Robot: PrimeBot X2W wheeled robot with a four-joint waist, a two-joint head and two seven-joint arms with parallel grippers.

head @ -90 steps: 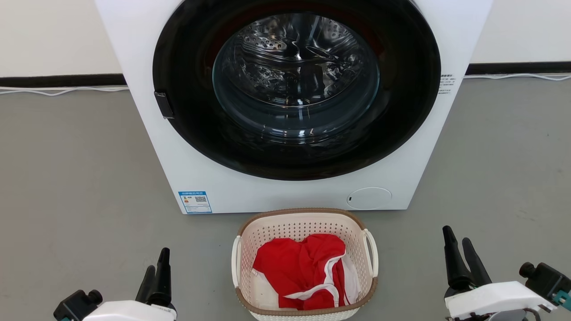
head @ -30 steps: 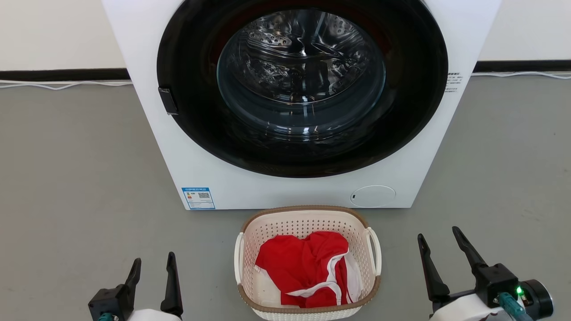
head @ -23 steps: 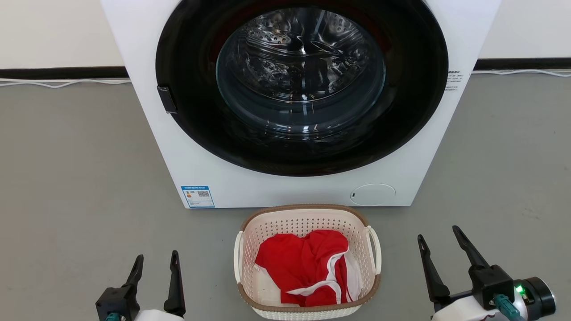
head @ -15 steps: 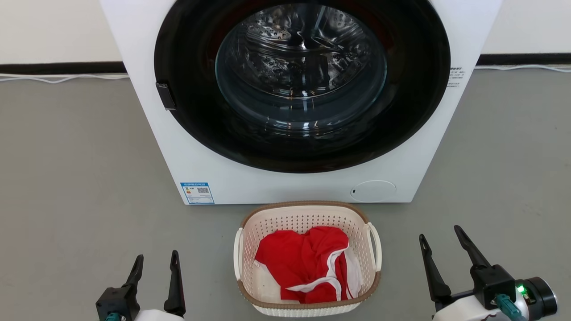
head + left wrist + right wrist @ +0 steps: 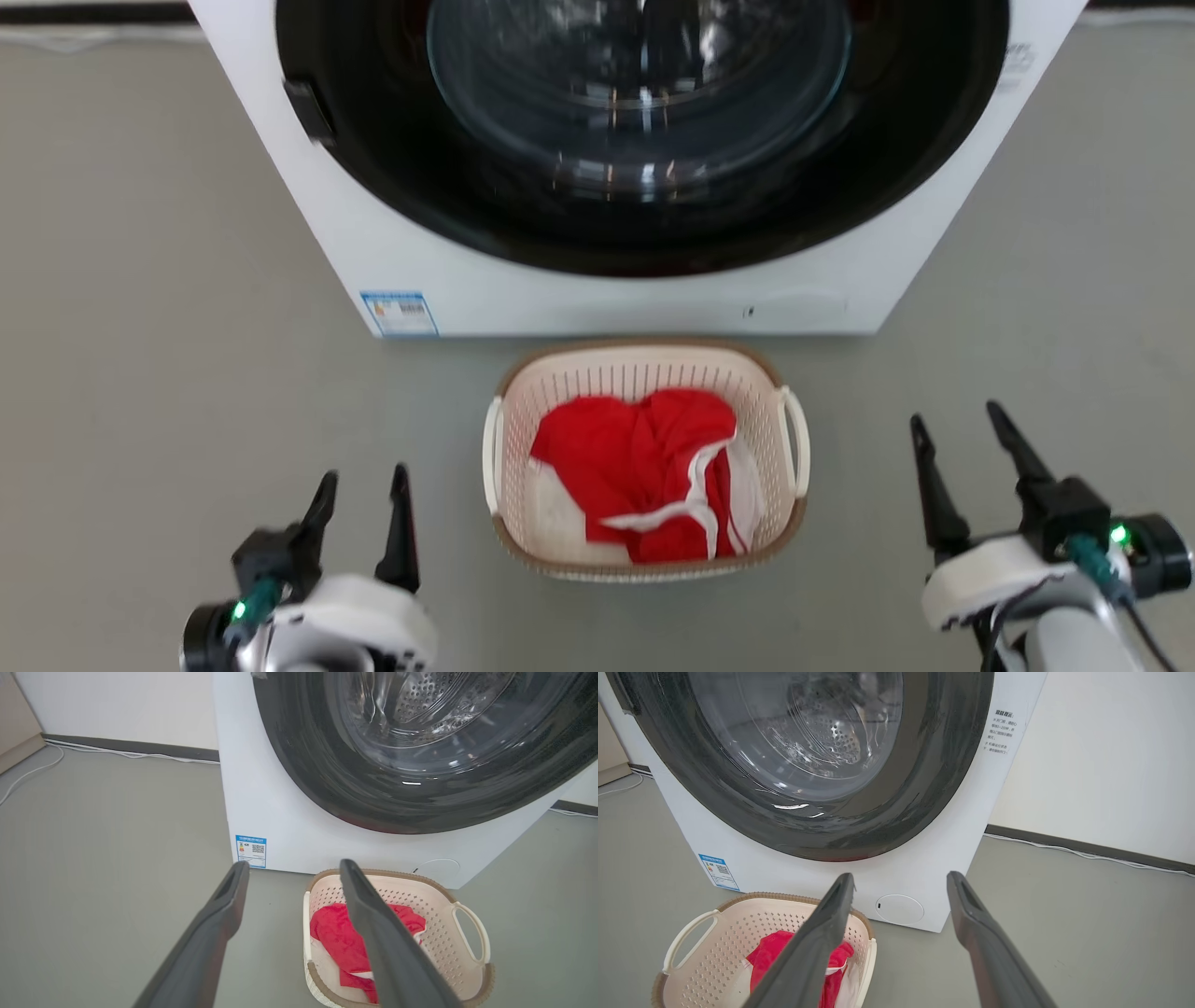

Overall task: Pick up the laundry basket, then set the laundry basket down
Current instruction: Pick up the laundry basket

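Sticker point(image 5: 251, 850), blue with a QR code, sits low on the one washing machine point(image 5: 597, 299); I can't read its print. One laundry basket point(image 5: 640, 378) stands upright on the floor just before it, with its two loop handles left and right and its long axis unclear to me. It holds one red garment point(image 5: 635, 457). Left gripper point(image 5: 363, 472) and right gripper point(image 5: 956, 413) flank it, jaws apart, touching nothing.

Between the left tool point(image 5: 364, 473) and right tool point(image 5: 955, 413), the laundry basket point(image 5: 644, 378) looked matt perforated plastic, holding red cloth point(image 5: 625, 448). Beyond them the washing machine door point(image 5: 644, 229) shone glossy.
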